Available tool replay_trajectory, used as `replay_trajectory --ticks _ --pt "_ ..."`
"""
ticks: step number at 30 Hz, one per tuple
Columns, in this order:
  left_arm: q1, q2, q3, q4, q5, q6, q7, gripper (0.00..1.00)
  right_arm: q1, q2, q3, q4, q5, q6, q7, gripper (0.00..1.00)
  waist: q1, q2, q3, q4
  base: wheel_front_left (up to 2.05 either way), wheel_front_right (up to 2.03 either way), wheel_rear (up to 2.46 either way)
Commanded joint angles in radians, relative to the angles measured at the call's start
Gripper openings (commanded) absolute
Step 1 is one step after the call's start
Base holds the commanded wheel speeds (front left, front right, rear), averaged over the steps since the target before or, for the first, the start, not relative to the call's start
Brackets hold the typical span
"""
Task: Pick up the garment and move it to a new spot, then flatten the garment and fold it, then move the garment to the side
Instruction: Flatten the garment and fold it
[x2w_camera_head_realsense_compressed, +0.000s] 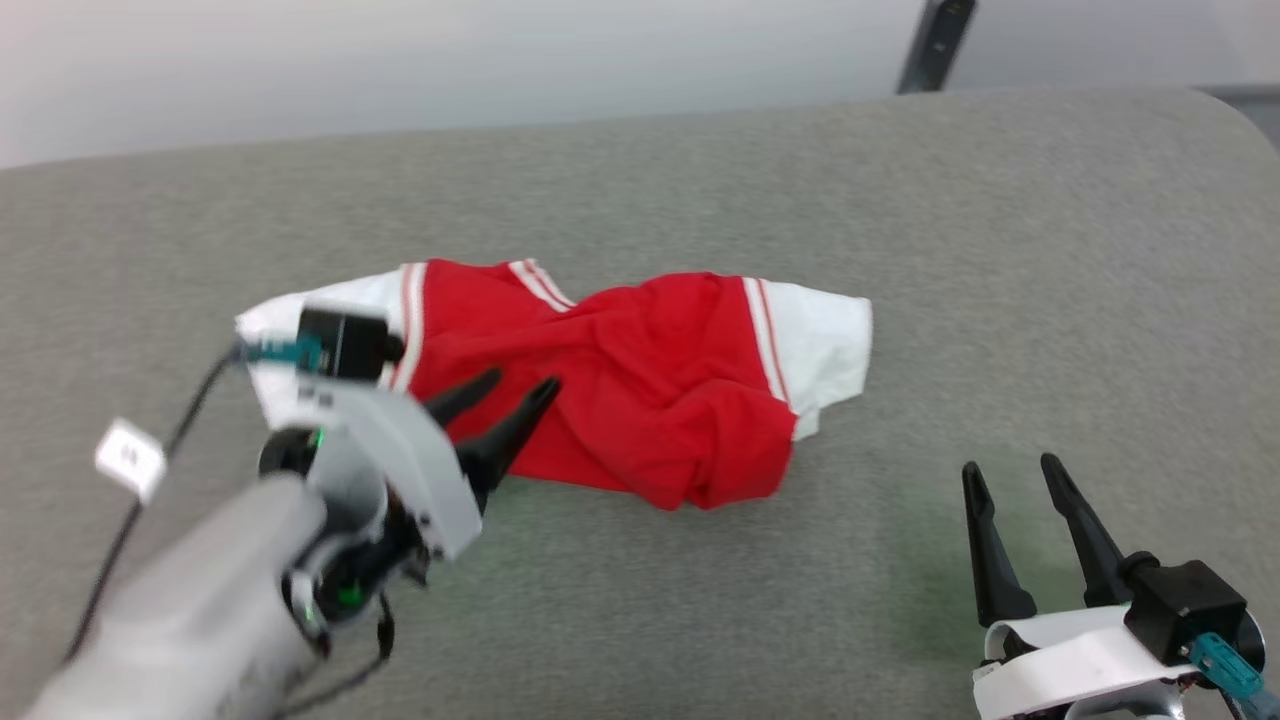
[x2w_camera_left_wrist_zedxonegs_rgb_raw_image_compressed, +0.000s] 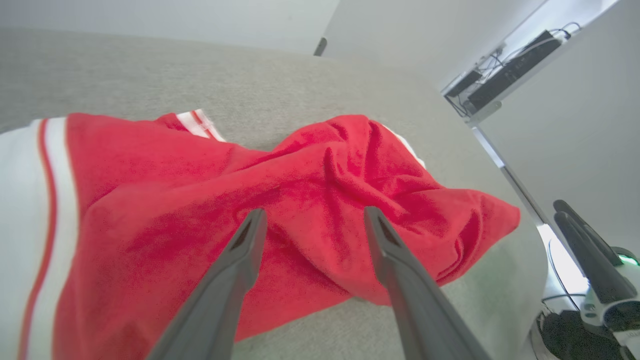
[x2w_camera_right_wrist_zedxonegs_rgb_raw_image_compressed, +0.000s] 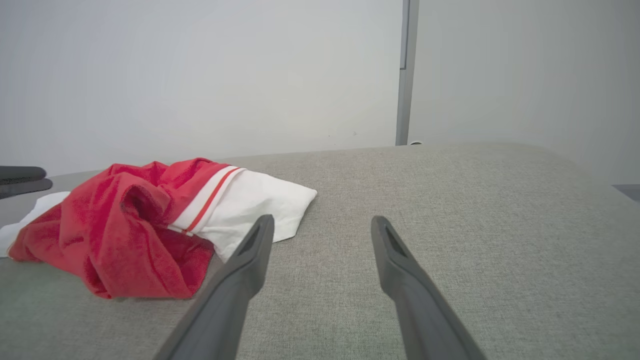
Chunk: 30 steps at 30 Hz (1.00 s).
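The support is recorded as a grey surface (x2w_camera_head_realsense_compressed: 900, 220) covered in woven fabric. Its far edge is seen running across the head view, with a rounded corner at the far right. One item is found lying directly on it: the garment (x2w_camera_head_realsense_compressed: 640, 400), set left of centre and well in from every visible edge. The garment is noted as crumpled, its red middle bunched into raised creases. White panels are observed at both ends, lying against the grey fabric, each bordered by red-and-white striped trim. A striped band is also seen along the far side.
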<state>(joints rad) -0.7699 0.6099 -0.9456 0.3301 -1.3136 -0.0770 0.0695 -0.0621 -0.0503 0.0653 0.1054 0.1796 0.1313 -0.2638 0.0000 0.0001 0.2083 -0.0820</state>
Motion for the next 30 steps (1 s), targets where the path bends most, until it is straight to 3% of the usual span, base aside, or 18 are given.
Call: replay_trajectory --ticks 1,7,8,13,18,22,26,30 --pt "0.061 0.005 -0.001 -0.007 0.021 0.029 -0.057 1.0 0.003 0.0 -0.011 0.014 -0.018 -0.001 0.012 1.0 0.0 -0.0001 -0.037 0.06 0.0 0.0 0.0" --pt "0.176 0.009 0.015 -0.049 0.025 0.08 -0.182 1.0 -0.063 -0.003 -0.008 0.038 -0.081 -0.001 0.103 1.0 0.0 -0.0001 -0.044 0.117 0.0 0.0 0.0" --pt "0.219 0.018 0.029 -0.067 0.024 0.102 -0.233 1.0 -0.103 -0.027 0.003 0.053 -0.097 -0.001 0.149 1.0 0.0 -0.0001 -0.043 0.14 0.0 0.0 0.0" --pt "0.291 0.015 0.053 -0.118 0.021 0.131 -0.295 1.0 -0.192 -0.107 0.039 0.101 -0.098 -0.001 0.215 1.0 0.0 -0.0001 -0.046 0.195 0.0 0.0 0.0" --pt "0.352 0.007 0.069 -0.15 0.061 0.156 -0.324 1.0 -0.289 -0.221 0.099 0.198 -0.054 -0.001 0.292 1.0 0.0 -0.0001 -0.053 0.267 0.0 0.0 0.0" --pt "0.388 -0.002 0.116 -0.156 0.104 0.18 -0.334 1.0 -0.366 -0.298 0.153 0.3 0.009 -0.001 0.415 1.0 0.0 -0.0001 -0.054 0.305 0.0 0.0 0.0" --pt "0.43 -0.032 0.218 -0.172 0.194 0.206 -0.335 1.0 -0.449 -0.358 0.206 0.386 0.102 -0.001 0.559 1.0 0.0 -0.0001 -0.045 0.332 0.0 0.0 0.0" --pt "0.491 -0.074 0.328 -0.194 0.323 0.203 -0.333 1.0 -0.522 -0.41 0.263 0.454 0.188 -0.001 0.714 1.0 0.0 -0.0001 -0.034 0.348 0.0 0.0 0.0"
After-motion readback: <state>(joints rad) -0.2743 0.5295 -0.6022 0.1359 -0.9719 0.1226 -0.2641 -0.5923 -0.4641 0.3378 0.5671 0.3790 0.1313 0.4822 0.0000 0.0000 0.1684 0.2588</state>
